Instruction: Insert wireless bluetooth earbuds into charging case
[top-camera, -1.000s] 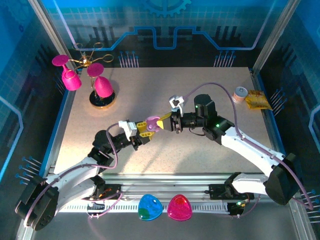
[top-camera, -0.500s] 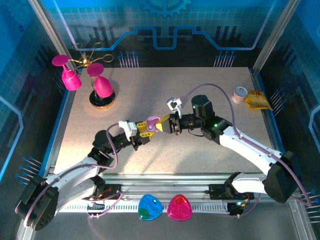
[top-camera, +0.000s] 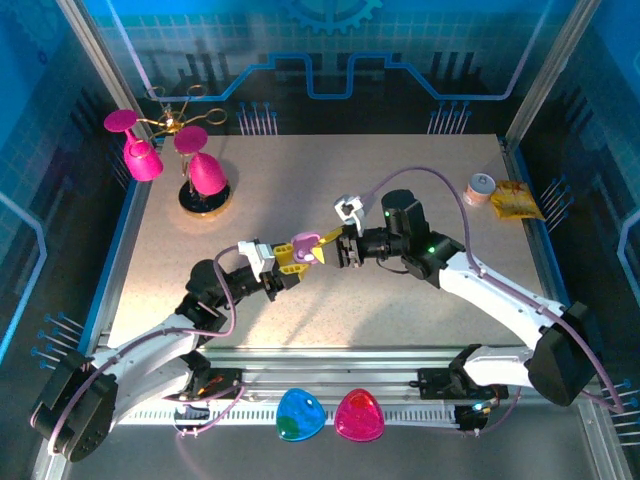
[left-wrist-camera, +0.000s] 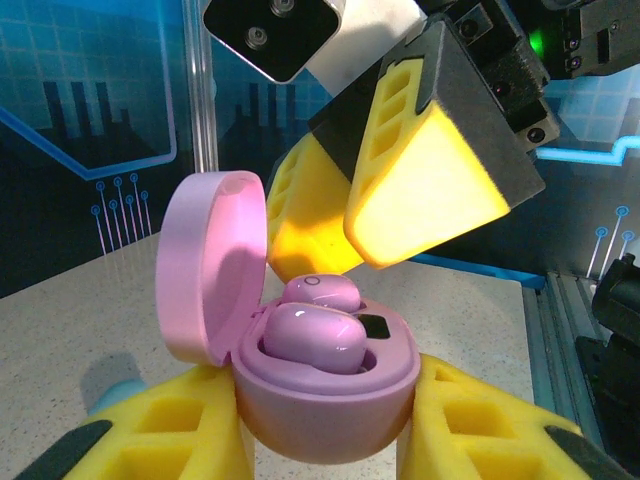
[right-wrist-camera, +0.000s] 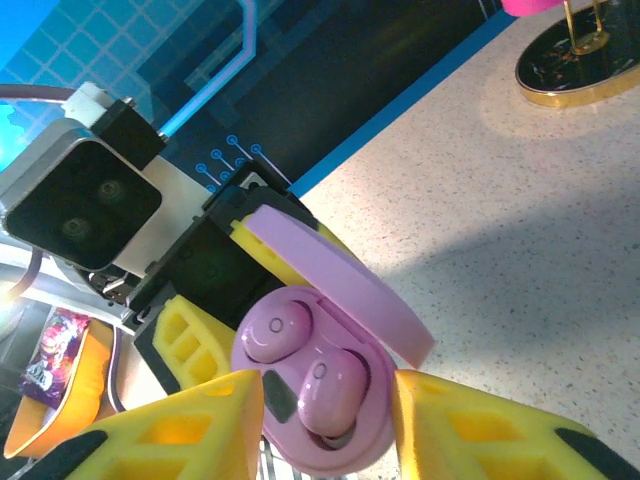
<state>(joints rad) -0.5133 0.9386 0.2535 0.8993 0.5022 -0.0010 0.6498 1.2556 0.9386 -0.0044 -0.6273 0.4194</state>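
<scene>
over the table (top-camera: 420, 190), my left gripper (top-camera: 298, 252) is clamped on the open purple case (left-wrist-camera: 330, 405), holding it up off the surface. the right gripper (right-wrist-camera: 325, 390) hovers right at the case's mouth, fingers parted and gripping nothing, as far as i can tell. the lid (left-wrist-camera: 205, 270) stands tipped back. both purple earbuds (left-wrist-camera: 310, 340) sit in their wells, though the nearer one may ride a little proud. the risk: backing the right fingers out could catch that bud or the lid - and flick it out onto the table.
</scene>
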